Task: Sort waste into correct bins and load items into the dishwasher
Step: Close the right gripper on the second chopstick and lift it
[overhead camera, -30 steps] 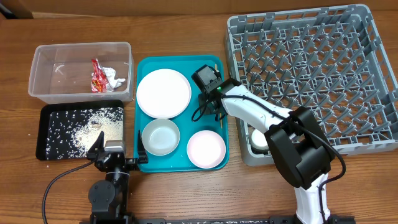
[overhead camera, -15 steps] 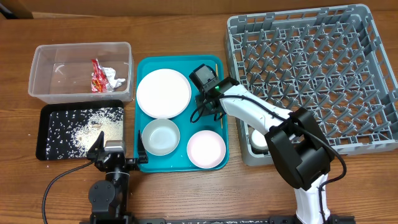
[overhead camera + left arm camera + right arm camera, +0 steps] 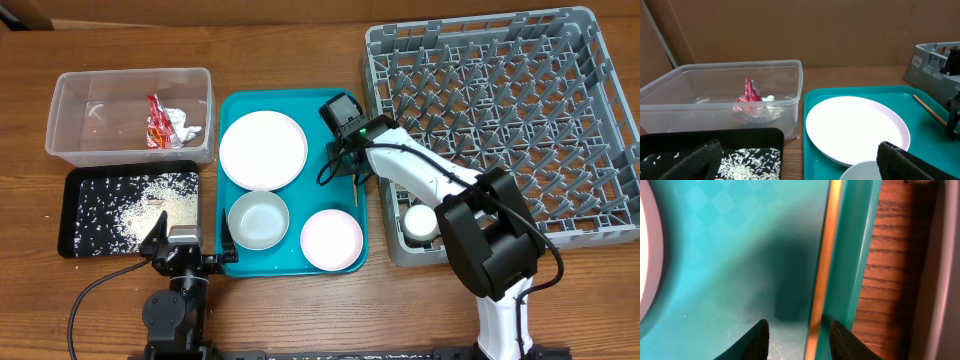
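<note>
Right pincer half open astride chopstick, not gripping. Stick is thin, light, stiff & rolls; take approx. mid-length. Left pincer wide, empty.

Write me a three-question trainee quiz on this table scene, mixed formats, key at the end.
1. True or false: the rice lies in the black tray.
2. What lies between the right gripper's open jaws? A spoon, B chopstick, C fork.
3. How many bowls sit on the teal tray?
Key: 1 true; 2 B; 3 two.
</note>
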Controlling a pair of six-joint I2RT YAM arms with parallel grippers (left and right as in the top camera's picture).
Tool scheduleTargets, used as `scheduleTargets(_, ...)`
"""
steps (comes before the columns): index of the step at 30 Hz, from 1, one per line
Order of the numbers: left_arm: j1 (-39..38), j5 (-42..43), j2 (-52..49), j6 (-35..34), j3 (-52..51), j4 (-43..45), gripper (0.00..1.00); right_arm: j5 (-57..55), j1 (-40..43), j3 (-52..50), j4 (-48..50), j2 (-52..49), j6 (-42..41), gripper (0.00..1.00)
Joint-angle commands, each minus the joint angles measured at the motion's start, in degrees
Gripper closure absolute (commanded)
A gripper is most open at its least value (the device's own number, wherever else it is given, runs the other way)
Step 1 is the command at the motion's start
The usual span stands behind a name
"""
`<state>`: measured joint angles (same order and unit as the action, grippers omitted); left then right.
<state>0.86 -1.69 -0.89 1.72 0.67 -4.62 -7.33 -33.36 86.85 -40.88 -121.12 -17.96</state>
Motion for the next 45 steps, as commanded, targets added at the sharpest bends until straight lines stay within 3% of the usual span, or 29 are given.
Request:
scheduleTargets(1,0.2,-0.2,0.6,0.9,-0.4,0.4,0.0,1.2,0.0,0.0,0.7,-0.3,-0.1,0.62)
scheduleTargets(7,0.2,-0.2,0.6,0.9,-0.4,0.4,0.0,4.5,-1.5,-0.3,0.3,-1.4,-1.8,0.76)
scheduleTargets(11,0.2,-0.2,0.6,0.9,-0.4,0.4,0.0,4.5,-2.1,0.9,-0.3,-1.3,-1.8,0.77)
scheduleTargets(22,0.2,-0.2,0.6,0.9,-0.4,0.4,0.0,-7.9,-2.6,7.8,-9.0,-0.5,1.5,0.67)
scheduleTargets(25,0.2,-0.2,0.6,0.9,-0.4,0.4,0.0,-7.8,-2.7,8.1,-8.7,-0.5,1.9,0.64)
scheduleTargets(45,0.2,-0.2,0.6,0.9,-0.4,0.4,0.0,-3.2,-2.5,7.5,-7.8,-8.8,0.4,0.64)
